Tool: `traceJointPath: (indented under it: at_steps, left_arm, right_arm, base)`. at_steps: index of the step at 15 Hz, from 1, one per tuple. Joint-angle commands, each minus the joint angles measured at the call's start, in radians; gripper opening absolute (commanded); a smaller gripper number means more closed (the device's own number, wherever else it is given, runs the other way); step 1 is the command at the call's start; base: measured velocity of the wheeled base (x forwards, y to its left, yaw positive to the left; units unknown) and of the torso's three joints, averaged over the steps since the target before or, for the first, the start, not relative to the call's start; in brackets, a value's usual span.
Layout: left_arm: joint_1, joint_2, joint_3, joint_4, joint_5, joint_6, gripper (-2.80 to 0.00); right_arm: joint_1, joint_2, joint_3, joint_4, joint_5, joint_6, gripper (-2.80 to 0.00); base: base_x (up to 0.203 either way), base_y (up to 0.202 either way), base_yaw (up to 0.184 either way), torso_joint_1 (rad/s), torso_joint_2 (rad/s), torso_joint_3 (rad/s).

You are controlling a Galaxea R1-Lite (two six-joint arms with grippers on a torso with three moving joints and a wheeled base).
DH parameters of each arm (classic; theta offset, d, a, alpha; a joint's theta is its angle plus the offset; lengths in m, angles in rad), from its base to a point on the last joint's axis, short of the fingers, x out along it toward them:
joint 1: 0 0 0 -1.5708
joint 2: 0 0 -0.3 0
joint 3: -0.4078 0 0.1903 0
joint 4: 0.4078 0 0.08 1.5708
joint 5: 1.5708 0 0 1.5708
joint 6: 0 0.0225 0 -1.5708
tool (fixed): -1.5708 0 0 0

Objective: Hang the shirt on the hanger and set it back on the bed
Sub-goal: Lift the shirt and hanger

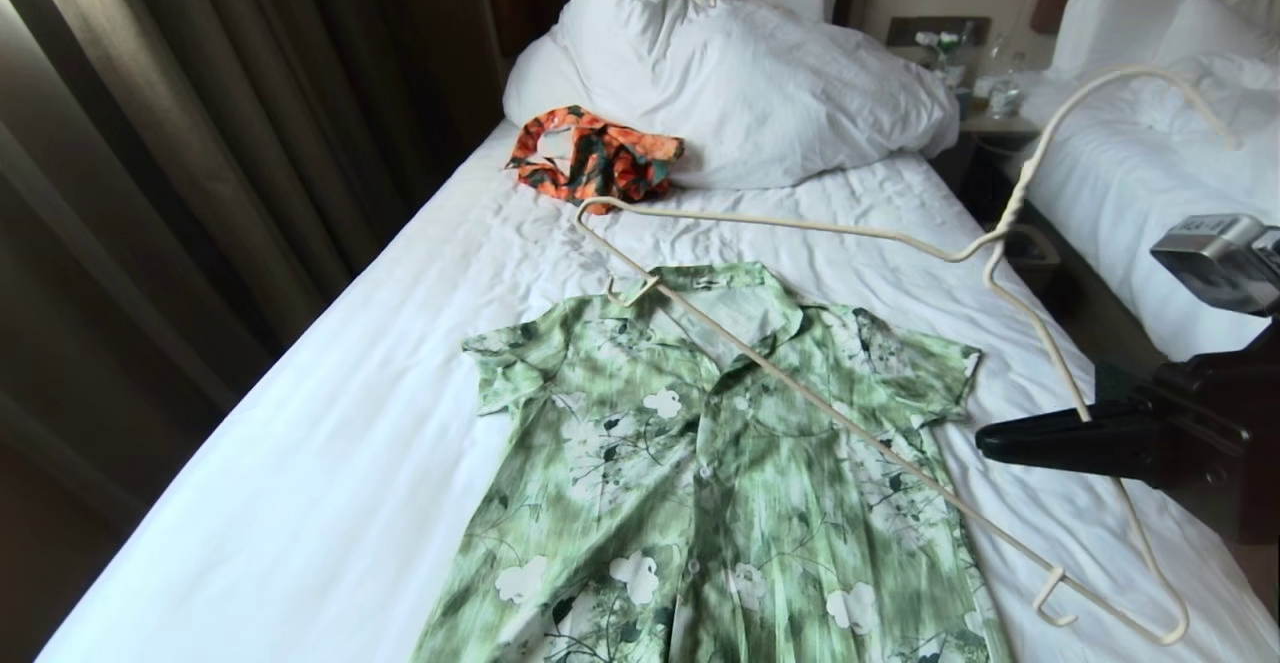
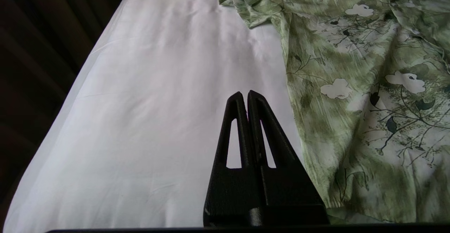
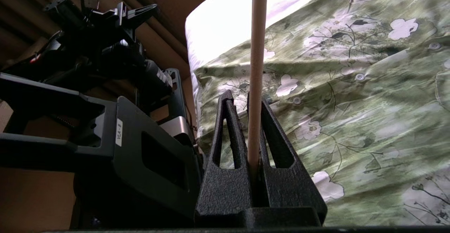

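Head view: shirt [image 1: 720, 463] spread flat, collar toward the pillows [image 1: 740, 73], hem cut off at the lower edge; streaky green print, white flowers, on the wrinkled white bed [image 1: 300, 423]. Thin cream wire hanger [image 1: 800, 228] raised and tilted over the shirt, curved hook up toward the second bed [image 1: 1150, 173]. Right gripper [image 1: 985, 440] clamped on one hanger arm, mostly cut off by the right edge. Orange-and-dark-green garment [image 1: 595, 155] crumpled against the pillows.

Left wrist view: left gripper [image 2: 245, 94] pressed closed, holding nothing, above bare sheet just beside the shirt's side edge.

Right wrist view: textured black fingers [image 3: 228, 127] pinching the smooth round wire, top cut off; buttons [image 3: 359, 77] on the placket beyond.
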Motion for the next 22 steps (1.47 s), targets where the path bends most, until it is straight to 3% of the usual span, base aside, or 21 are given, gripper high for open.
traceJointPath:
  at_steps: [1,4,14,22]
  left_arm:
    - [0.000,-0.002,0.000,0.000,-0.001,0.000,-2.80]
    - [0.001,-0.002,0.000,0.000,0.000,0.000,-2.80]
    - [0.000,-0.002,0.000,0.000,-0.003,0.002,-2.80]
    - [-0.003,0.041,-0.036,0.009,-0.009,-0.001,-2.80]
  right_arm:
    - [-0.024,-0.042,0.038,0.000,0.010,-0.031,-2.80]
    - [-0.101,-0.091,0.065,-0.002,0.018,-0.039,-2.80]
    - [-0.172,-0.104,0.062,-0.024,0.021,-0.027,-2.80]
    - [-0.211,-0.095,-0.002,-0.095,0.018,0.140,-2.80]
  base:
    - [0.000,0.000,0.000,0.000,0.00,0.000]
    - [0.000,0.000,0.000,0.000,0.00,0.000]
    - [0.000,0.000,0.000,0.000,0.00,0.000]
    - [0.000,0.000,0.000,0.000,0.00,0.000]
